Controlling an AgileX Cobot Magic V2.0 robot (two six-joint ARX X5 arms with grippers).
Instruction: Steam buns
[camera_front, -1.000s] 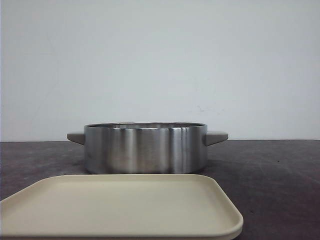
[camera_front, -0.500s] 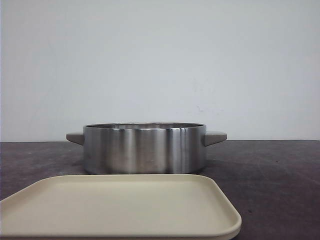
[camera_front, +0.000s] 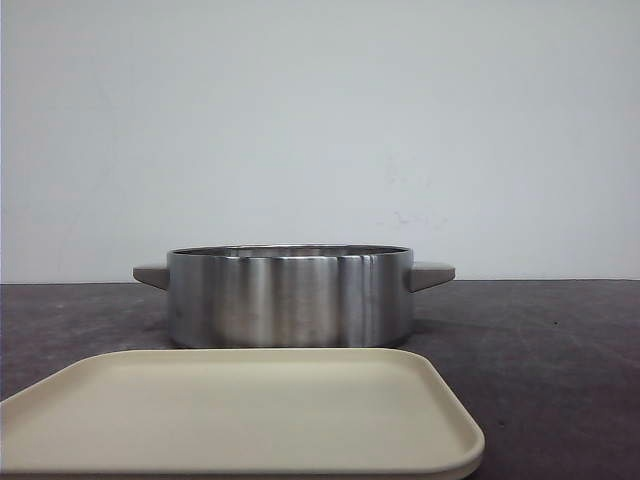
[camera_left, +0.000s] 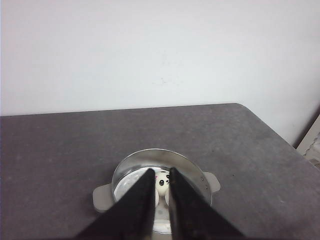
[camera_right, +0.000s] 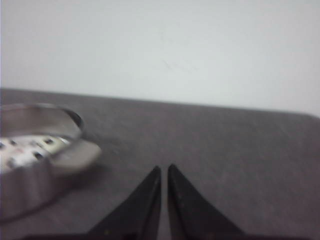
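Buns (camera_left: 162, 183) sit inside pot (camera_front: 290, 296), frame centre, behind tray (camera_front: 240, 415); left gripper (camera_left: 160, 172) nearly pressed together above pot; right gripper (camera_right: 164, 169) pressed together over table (camera_right: 225, 145).

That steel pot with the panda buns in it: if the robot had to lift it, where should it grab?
Probably by the two flat beige handles sticking out from opposite sides of the steel pot, one pincer coming in from each side. The wall is smooth, round and wide, likely too much for either narrow pincer.
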